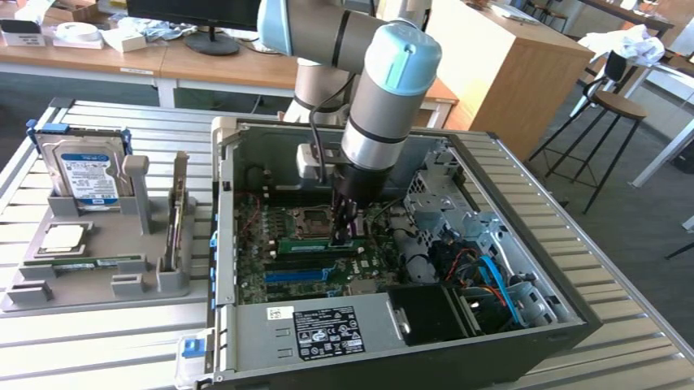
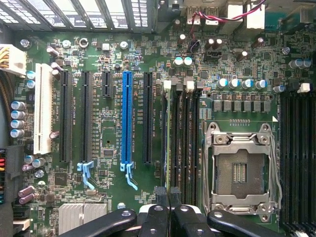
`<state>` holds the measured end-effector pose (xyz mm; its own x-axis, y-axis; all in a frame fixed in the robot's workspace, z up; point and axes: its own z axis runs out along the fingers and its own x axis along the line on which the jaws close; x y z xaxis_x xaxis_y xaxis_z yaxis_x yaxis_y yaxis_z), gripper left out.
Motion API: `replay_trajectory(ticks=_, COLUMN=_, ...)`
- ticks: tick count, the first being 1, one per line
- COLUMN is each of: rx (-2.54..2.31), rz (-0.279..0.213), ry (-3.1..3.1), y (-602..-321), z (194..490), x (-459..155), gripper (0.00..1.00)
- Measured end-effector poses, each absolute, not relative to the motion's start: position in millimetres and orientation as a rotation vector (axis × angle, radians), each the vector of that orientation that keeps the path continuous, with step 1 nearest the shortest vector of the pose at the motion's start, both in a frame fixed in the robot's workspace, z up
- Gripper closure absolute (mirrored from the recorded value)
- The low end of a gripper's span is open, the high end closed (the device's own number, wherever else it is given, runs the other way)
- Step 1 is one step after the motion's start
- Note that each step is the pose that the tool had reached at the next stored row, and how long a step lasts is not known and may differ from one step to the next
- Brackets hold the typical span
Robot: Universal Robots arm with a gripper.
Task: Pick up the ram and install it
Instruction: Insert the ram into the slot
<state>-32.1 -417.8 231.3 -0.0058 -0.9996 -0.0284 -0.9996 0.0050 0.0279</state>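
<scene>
The ram (image 2: 167, 133) is a long thin green stick. It stands on edge in a memory slot of the motherboard (image 2: 98, 59), next to the empty CPU socket (image 2: 242, 170). My gripper (image 2: 168, 196) is at one end of the stick, with its black fingers (image 2: 159, 197) shut on the top edge. In the exterior view the ram (image 1: 309, 242) lies low along the board inside the open computer case (image 1: 325, 329). My gripper (image 1: 344, 236) reaches straight down onto the end of the ram at that view's right.
A grey parts tray (image 1: 97, 288) sits at the exterior view's left. It holds a hard drive (image 1: 87, 175), a square silver chip (image 1: 63, 237) and another green stick (image 1: 93, 262). A blue expansion slot (image 2: 127, 118), cables (image 1: 488, 268) and the case walls crowd the gripper.
</scene>
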Motion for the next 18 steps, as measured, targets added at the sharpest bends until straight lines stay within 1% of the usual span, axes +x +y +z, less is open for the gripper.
replay_trajectory(ticks=18, rx=-2.215, rz=0.063, ry=2.227, y=-417.5, z=229.3, x=-32.2, gripper=0.89)
